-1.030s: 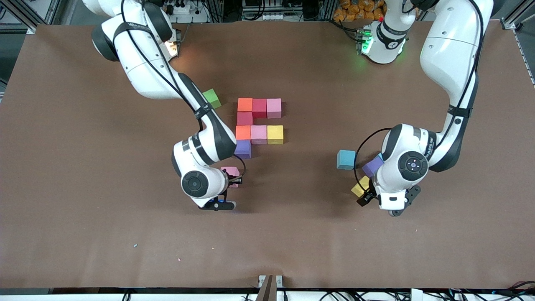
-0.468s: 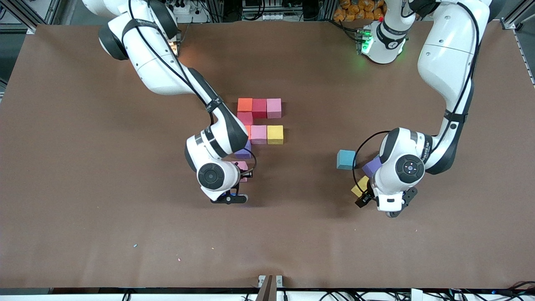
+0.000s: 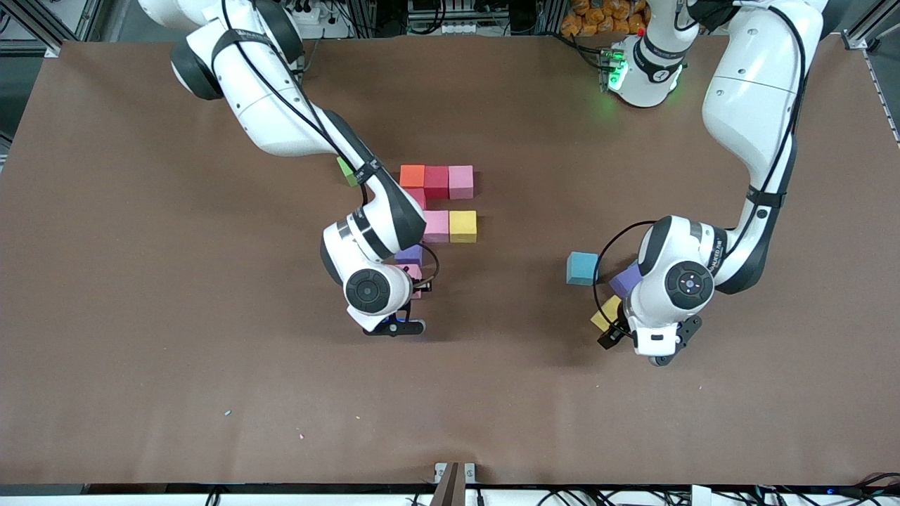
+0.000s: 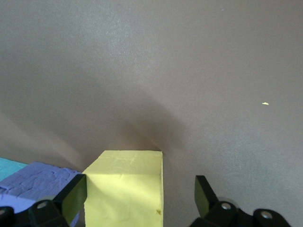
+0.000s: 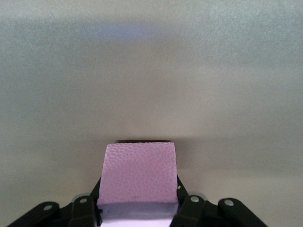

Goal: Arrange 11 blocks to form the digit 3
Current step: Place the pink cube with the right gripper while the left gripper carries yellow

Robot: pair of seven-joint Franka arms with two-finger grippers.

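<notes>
Two grippers work: the right gripper (image 5: 137, 208), clamped on a pink foam cube (image 5: 138, 172), hovers by the purple foam cube (image 3: 410, 254) below the half-built figure; it needs lowering alongside. Left gripper (image 4: 140, 196), jaws wide, straddles a yellow foam cube (image 4: 125, 187).

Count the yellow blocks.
2. One yellow block lies beside a pink block in the figure; the other yellow block sits between the open left gripper's fingers. Arms may hide more.

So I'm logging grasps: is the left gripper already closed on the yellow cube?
No, the left gripper is open, with a clear gap between one finger and the yellow cube.
</notes>
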